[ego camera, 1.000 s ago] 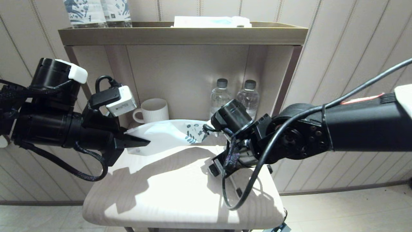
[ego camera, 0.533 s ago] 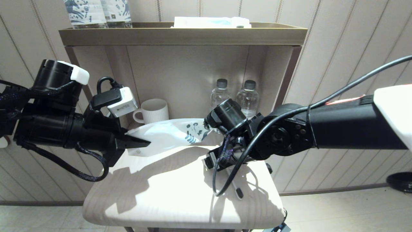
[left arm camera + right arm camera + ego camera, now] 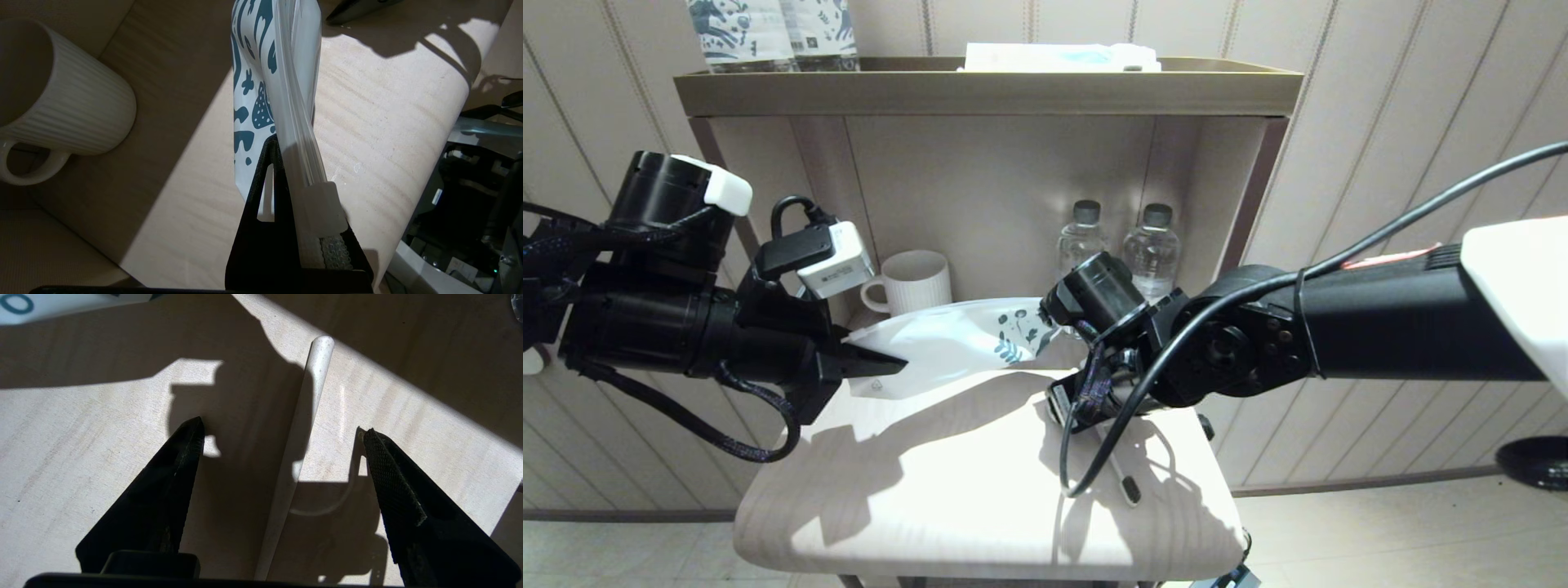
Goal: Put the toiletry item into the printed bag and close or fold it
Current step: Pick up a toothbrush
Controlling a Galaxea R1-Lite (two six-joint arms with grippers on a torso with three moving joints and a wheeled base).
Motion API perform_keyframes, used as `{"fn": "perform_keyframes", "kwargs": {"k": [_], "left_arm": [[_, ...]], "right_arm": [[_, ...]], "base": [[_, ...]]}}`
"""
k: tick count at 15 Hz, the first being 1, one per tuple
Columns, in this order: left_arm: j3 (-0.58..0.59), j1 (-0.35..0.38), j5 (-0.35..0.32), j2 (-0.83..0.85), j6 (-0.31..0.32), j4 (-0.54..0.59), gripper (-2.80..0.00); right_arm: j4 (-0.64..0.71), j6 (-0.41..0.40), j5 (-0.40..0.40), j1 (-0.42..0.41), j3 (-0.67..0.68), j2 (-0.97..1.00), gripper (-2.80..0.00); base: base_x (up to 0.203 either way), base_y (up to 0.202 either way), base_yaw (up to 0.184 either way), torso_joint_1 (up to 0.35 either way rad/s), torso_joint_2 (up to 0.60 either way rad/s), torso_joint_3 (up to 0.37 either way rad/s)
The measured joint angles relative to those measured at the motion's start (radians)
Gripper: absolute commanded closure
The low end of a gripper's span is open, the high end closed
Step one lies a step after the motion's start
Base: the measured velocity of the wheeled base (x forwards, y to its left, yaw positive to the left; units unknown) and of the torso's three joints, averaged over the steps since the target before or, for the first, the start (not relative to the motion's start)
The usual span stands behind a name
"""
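Toothbrush-like stick lying flat on wooden tabletop, between spread fingers of right gripper, touching neither. Left gripper pinching printed bag edge, at stick's 10 o'clock.

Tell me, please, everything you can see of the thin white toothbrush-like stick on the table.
The toiletry item is a slim, matte white stick, seemingly plastic, with a rounded handle end and a small dark head. It lies flat on the pale wooden table, near its right front part, partly under the right arm. The right gripper is open, one finger on each side of the handle, neither touching it. The printed bag hangs apart from it, clamped in the left gripper.
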Motion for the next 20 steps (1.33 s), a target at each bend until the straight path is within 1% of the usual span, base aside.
{"fn": "perform_keyframes", "kwargs": {"k": [9,10,20], "left_arm": [[0.007,0.0,0.001,-0.002,0.0,-0.001,0.0],[0.006,0.0,0.001,-0.002,0.0,-0.001,0.0],[0.003,0.0,0.002,-0.008,0.0,0.0,0.0]], "right_arm": [[0.003,0.006,-0.003,0.0,0.006,0.002,-2.8],[0.004,0.013,-0.001,0.0,0.004,0.004,0.0],[0.001,0.029,0.0,0.0,0.014,0.003,0.0]], "base": [[0.0,0.0,0.0,0.0,0.0,0.0],[0.0,0.0,0.0,0.0,0.0,0.0],[0.0,0.0,0.0,0.0,0.0,0.0]]}}
